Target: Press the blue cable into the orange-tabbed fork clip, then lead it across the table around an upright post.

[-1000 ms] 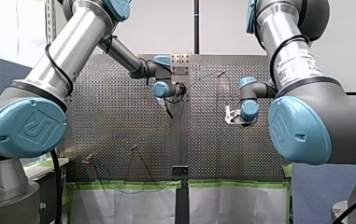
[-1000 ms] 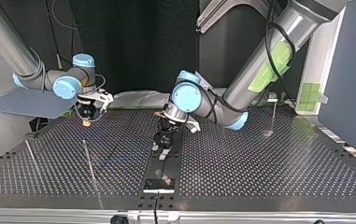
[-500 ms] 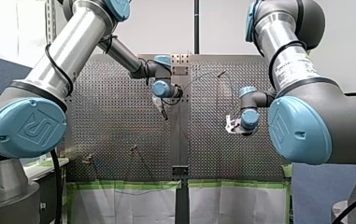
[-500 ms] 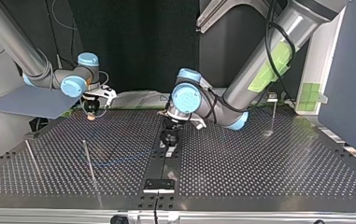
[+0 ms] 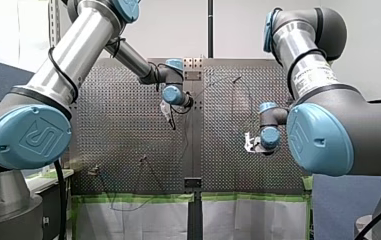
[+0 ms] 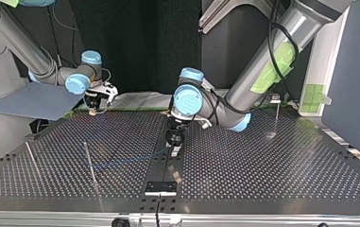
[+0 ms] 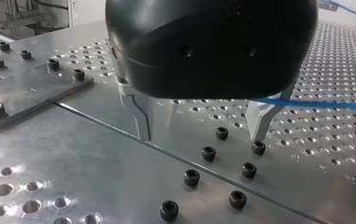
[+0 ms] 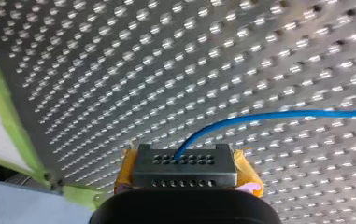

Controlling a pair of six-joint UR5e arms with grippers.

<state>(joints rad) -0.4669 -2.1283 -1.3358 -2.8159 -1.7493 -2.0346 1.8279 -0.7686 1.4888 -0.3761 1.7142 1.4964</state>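
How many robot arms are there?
2. My left arm comes in at the front view's left, my right arm at its right. None seems hidden.

You're seeing the thin blue cable (image 8: pixel 269 116) standing out brightly against the silver perforated metal table (image 8: pixel 119 70), whose regular grid of round holes is catching white glints. Lime-green tape (image 8: pixel 7 116) is edging that table. My right gripper (image 8: pixel 185 165) is showing orange-yellow pads flanking a grey block dotted with two rows of holes. My left gripper (image 7: pixel 201 135) is showing a black housing over bare metal fingers, above a plate dotted with black bolt heads (image 7: pixel 208 153). My left arm (image 5: pixel 78 50) is gleaming silver with pale-blue joint caps, and my right arm (image 5: pixel 303 55) is wearing the same colours.
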